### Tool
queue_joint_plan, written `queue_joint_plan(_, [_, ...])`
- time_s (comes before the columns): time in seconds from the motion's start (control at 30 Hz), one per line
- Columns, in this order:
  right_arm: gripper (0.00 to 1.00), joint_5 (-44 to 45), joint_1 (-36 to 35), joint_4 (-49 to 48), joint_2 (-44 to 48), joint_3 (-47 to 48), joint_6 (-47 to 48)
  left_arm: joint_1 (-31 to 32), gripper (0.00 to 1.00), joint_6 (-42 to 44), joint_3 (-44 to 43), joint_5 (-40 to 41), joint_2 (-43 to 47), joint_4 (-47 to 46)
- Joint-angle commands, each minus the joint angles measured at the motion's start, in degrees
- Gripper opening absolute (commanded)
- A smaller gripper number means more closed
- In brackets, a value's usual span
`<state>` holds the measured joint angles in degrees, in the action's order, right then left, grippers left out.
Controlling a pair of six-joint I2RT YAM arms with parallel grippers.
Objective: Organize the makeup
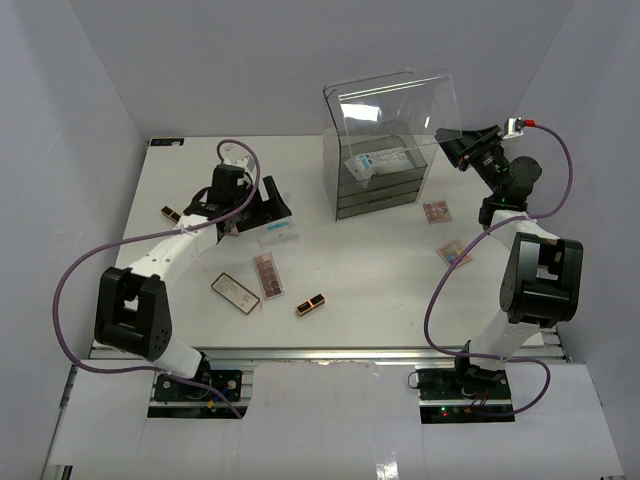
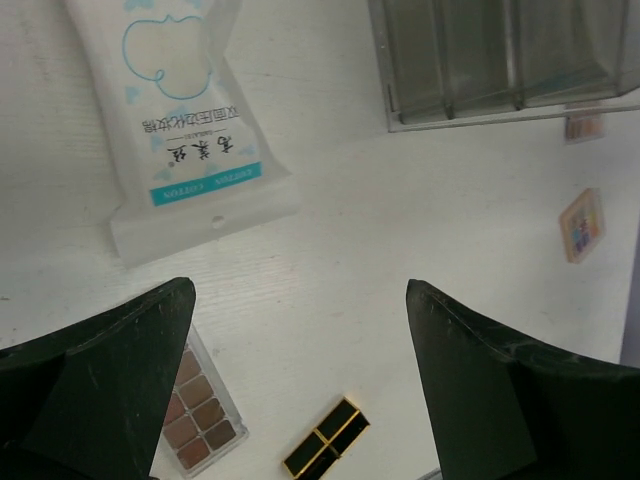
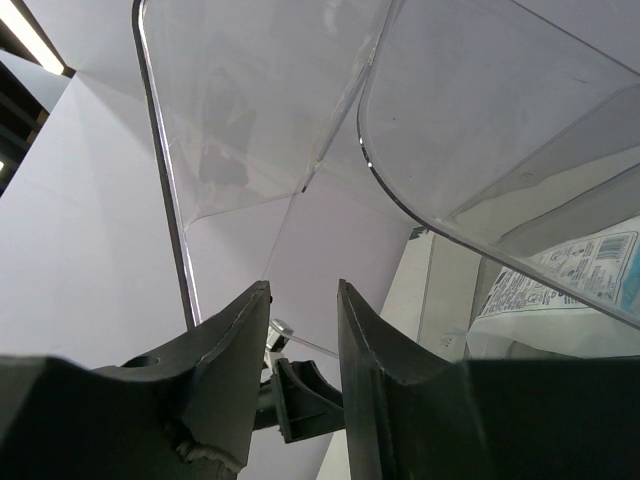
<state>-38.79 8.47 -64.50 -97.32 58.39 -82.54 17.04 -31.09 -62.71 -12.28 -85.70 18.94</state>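
Sorting so far: one sachet (image 1: 378,162) lies in the clear box (image 1: 380,203); everything else sits out on the table (image 1: 380,290).
Remaining: second sachet (image 2: 180,110), brown palette (image 2: 200,405), lipstick (image 2: 325,450), small palettes (image 1: 437,211) near the box.
Left gripper (image 2: 300,305): spread wide, empty, hovering just beside the second sachet.
Right gripper (image 3: 303,295): partly closed at the raised lid (image 3: 250,100); whether it pinches it, I cannot tell.
Sachet look: flat, white with blue print.

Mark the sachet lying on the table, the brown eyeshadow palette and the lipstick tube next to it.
sachet (image 2: 185,115): left wrist view, on its printed front.
brown eyeshadow palette (image 1: 268,275): top external view, middle of its rows of pans.
lipstick tube (image 1: 310,305): top external view, middle of the tube.
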Motion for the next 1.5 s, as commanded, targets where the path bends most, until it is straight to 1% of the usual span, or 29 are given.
queue_joint_plan(0.0, [0.4,-0.15,-0.12,-3.96,1.93,2.85,-0.51,0.47,0.98,5.03,-4.94,5.79,-3.05,3.12])
queue_joint_plan(0.2, [0.4,-0.24,-0.03,-4.37,1.62,2.53,-0.51,2.24,0.98,8.44,-10.88,12.86,-11.97,4.66])
queue_joint_plan(0.27, [0.4,-0.37,-0.08,-4.49,1.52,2.3,-0.51,2.56,0.96,9.2,-13.44,14.08,-14.84,4.75])
queue_joint_plan(0.4, [0.4,-0.76,-0.03,-4.58,1.52,2.01,-0.34,2.64,0.83,9.89,-18.34,13.8,-20.2,4.96])
queue_joint_plan(0.43, [0.4,-0.77,-0.03,-4.58,1.52,1.99,-0.26,2.65,0.83,9.83,-18.5,13.62,-21.08,4.97])
queue_joint_plan(0.53, [0.4,-0.95,-0.04,-4.5,1.52,1.81,0.01,2.75,0.67,9.74,-22.94,13.64,-24.56,5.83])
queue_joint_plan(0.57, [0.4,-1.0,-0.09,-4.55,1.52,1.75,0.01,2.8,0.58,9.79,-23.71,13.9,-25.38,6.24])
queue_joint_plan(0.6, [0.4,-1.07,-0.1,-4.58,1.53,1.7,0.01,2.85,0.53,9.85,-24.32,14.21,-26.14,6.73])
queue_joint_plan(0.7, [0.4,-1.29,-0.03,-4.58,1.65,1.5,0.01,3.0,0.47,10.04,-25.3,15.13,-27.85,8.22])
queue_joint_plan(0.8, [0.4,-1.29,-0.03,-4.58,1.7,1.28,0.01,3.0,0.45,10.35,-24.56,15.53,-27.66,8.22])
queue_joint_plan(0.87, [0.4,-1.21,-0.12,-4.74,1.78,1.2,0.03,3.0,0.4,10.57,-24.08,15.57,-27.12,8.24])
queue_joint_plan(1.2, [0.4,-1.31,-0.03,-4.67,2.4,0.84,0.01,3.0,0.08,11.41,-22.67,14.01,-24.95,8.2])
queue_joint_plan(1.27, [0.4,-1.46,-0.03,-4.67,2.48,0.77,0.01,3.0,0.04,11.49,-22.23,13.71,-24.05,8.05])
queue_joint_plan(1.47, [0.4,-1.47,-0.03,-4.67,2.49,0.58,0.01,3.26,0.0,12.28,-18.94,11.74,-16.68,6.11])
